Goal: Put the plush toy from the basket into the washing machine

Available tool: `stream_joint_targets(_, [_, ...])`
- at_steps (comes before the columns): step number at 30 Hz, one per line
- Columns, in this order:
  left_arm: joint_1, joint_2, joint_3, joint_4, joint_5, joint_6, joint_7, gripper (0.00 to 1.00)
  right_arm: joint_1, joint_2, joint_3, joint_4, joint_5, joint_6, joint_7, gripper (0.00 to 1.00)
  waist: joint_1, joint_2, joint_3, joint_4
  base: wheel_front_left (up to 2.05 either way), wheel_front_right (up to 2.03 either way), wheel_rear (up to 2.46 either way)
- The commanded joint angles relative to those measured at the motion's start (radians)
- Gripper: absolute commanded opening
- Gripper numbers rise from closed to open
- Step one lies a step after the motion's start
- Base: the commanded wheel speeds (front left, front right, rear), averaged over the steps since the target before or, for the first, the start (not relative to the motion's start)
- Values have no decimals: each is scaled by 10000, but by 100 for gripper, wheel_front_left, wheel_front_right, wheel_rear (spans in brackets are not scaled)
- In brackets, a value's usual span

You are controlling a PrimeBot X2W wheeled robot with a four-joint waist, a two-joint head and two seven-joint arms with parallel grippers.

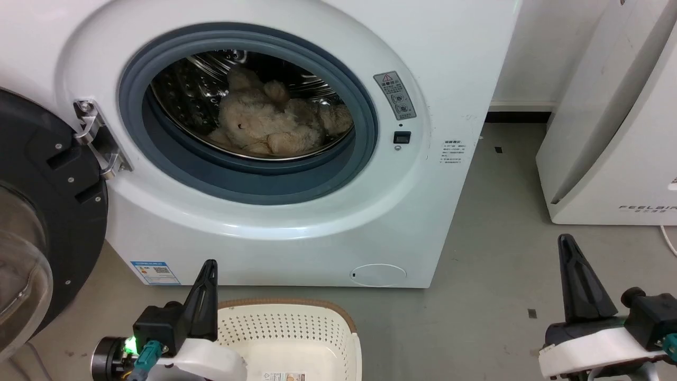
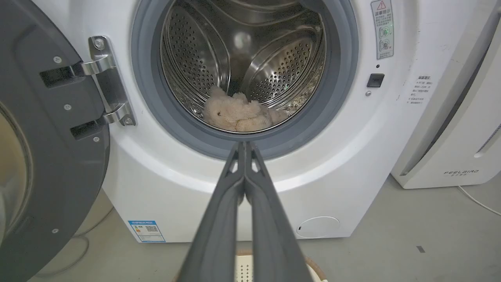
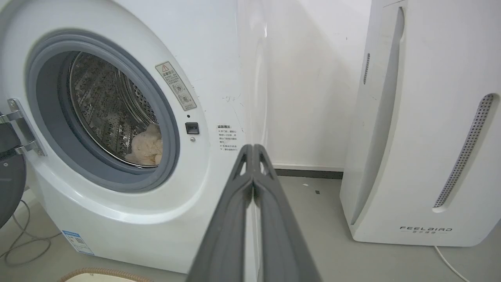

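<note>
The washing machine [image 1: 328, 222] stands in front of me, its round opening facing my head camera. Its door [image 1: 53, 211] hangs wide open on my left, which leaves the opening free to reach through. A white slanted appliance [image 1: 608, 137] stands to my right, apart from the work. The basket [image 1: 285, 328] sits on the floor [image 1: 492, 264] just below me, between my arms and near the machine, so the carry is short. The part of its bottom I can see is bare except for a label [image 1: 283, 377]. The plush toy [image 1: 267, 124] lies slumped low in the steel drum [image 1: 185, 90], well inside the grey seal [image 1: 254, 180], so I judge the task done. My left gripper [image 2: 244, 147] and right gripper [image 3: 253, 148] hang low outside the machine, fingers pressed together, holding nothing.
</note>
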Motion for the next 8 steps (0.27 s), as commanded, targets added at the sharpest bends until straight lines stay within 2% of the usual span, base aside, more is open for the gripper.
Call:
stream_joint_targets(1, [41,-26,53,-91,83,-45,40,0,-5,-2,35,41,-91,-3,49,0,0,0,-8,-3,0,0,0])
stream_joint_targets(8, [47,-77,124,-159,192,-68,184,0,-6,-2,80,72,-180,-4,192,0,0,0,-47,-21,0,0,0])
